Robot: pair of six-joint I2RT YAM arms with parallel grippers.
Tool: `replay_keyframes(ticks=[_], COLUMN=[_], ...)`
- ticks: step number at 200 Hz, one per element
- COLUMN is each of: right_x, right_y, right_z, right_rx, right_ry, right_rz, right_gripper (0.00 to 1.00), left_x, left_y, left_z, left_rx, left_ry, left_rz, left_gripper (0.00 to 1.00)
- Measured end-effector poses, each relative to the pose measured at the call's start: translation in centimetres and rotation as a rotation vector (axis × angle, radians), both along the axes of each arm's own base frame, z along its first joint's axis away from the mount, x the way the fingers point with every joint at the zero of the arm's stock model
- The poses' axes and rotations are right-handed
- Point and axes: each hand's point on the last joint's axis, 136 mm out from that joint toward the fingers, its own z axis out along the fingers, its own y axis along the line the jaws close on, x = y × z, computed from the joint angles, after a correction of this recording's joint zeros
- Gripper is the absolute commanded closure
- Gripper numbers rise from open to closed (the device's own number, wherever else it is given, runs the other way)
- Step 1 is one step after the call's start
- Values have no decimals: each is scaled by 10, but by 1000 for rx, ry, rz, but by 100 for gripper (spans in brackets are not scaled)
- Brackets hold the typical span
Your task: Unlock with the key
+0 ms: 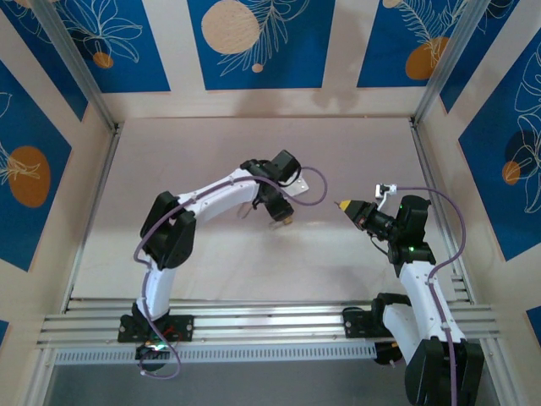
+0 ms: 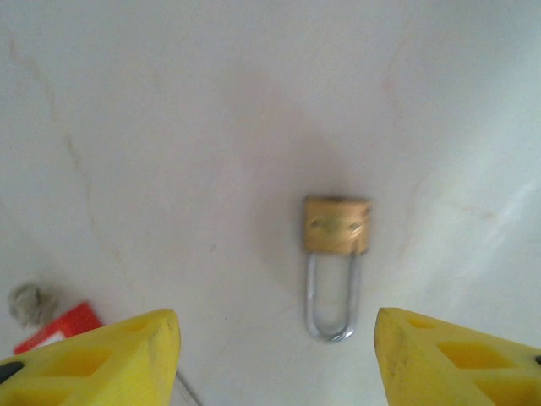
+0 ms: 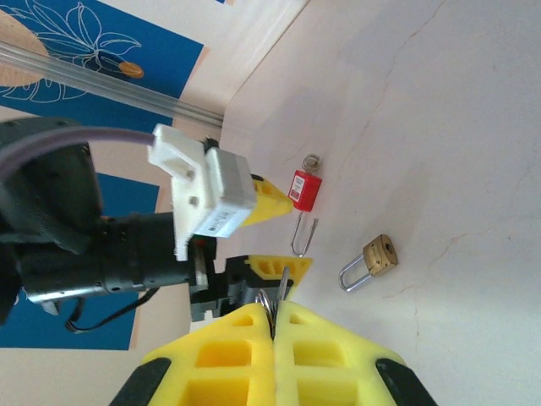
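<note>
Jaws of the left end effector [image 2: 275,330] stand apart over the counter [image 2: 169,127], gripping nothing. Just past them the brass padlock [image 2: 337,225] lies flat, its shackle pointing back between the yellow fingers [image 2: 110,351]. A red padlock [image 2: 59,326] lies near the left finger. Further right, the right end effector [image 3: 275,315] is clamped closed on the key [image 3: 283,283].
</note>
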Motion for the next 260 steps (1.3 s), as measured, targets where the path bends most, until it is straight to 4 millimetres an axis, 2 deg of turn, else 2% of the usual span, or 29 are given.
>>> replay_keyframes(ticks=[15, 33, 65, 86, 129, 217, 260], right_x=[0, 0, 0, 0, 0, -1, -2], right_y=[-1, -1, -2, -2, -2, -2, -2], right_z=[1, 2, 2, 2, 2, -1, -2], right_rx=[-4, -7, -8, -8, -8, -7, -11], right_ry=[-5, -12, -13, -12, -12, 5, 5], right_rz=[-3, -4, -8, -8, -8, -8, -6], right_gripper=[100, 100, 100, 100, 100, 100, 100], left_x=[-6, -11, -18, -20, -18, -8, -4], left_y=[-10, -16, -15, -15, -17, -10, -9], left_z=[-1, -16, -50, -61, -61, -76, -79], left_rx=[-22, -10, 50, 69, 69, 135, 152], left_ry=[49, 117, 211, 244, 254, 222, 210], left_rz=[-46, -83, -103, -101, -101, -79, -69], left_gripper=[38, 39, 38, 39, 44, 42, 48])
